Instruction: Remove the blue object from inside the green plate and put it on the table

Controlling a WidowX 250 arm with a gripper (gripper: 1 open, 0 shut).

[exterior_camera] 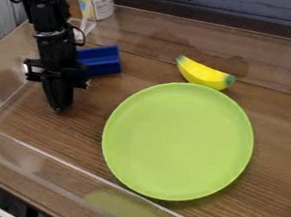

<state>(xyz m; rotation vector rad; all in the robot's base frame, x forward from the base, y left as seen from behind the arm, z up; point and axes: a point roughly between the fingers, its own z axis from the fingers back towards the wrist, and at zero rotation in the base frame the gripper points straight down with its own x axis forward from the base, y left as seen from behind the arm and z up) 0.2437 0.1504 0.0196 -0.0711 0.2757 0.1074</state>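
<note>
In the lower middle of the picture the green plate (177, 142) sits on the desk (38, 145) with nothing in it. Farther back, in the upper left, the blue object (99, 59) lies on the desk just behind the pincer (60, 102), which points down with its tips shut and holds nothing. The job looks about done, so next the arm should only lift away without bumping the block.
</note>
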